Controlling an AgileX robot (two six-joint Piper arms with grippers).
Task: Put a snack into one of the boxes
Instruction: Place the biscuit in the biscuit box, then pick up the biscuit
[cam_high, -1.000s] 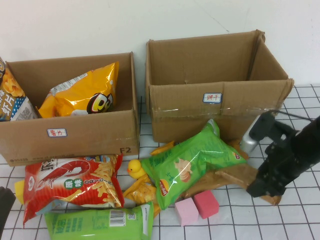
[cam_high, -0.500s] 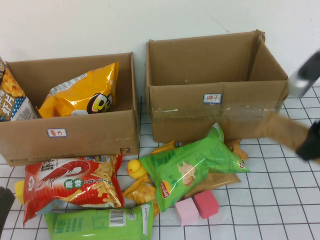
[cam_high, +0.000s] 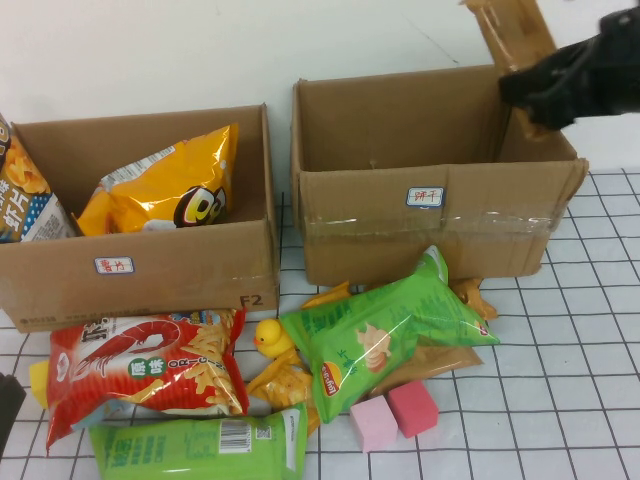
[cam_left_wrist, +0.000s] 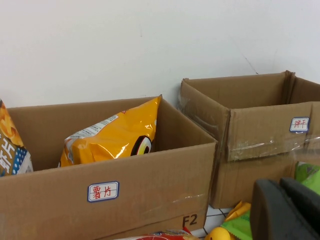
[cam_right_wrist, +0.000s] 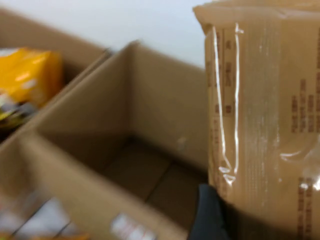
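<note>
Lying nearest on the gridded white table, at the near left, is a light green snack bag, and just beyond it a red shrimp-chip bag. To their right sit two pink cubes, touching each other. A yellow rubber duck stands between the red bag and a bright green chip bag, which lies tilted across orange-yellow snack packets.

At the very near left edge, a dark sliver of the left gripper shows in the high view. Its wrist view shows mostly the two boxes and only a dark part of the gripper, so I cannot tell whether the claw is wide or narrow.

Farther back stand two open cardboard boxes side by side. The left box holds an orange-yellow chip bag leaning toward its far wall, with another printed bag at its left end. The right box carries a small white label on its near wall, and its floor looks bare.

Farthest away, at the far right, the right gripper hangs above the far right corner of the right box. Its claw is closed on a brown snack packet, which stands upright above the box, not inside it. The right wrist view shows the same packet close up, over the box's open interior.
</note>
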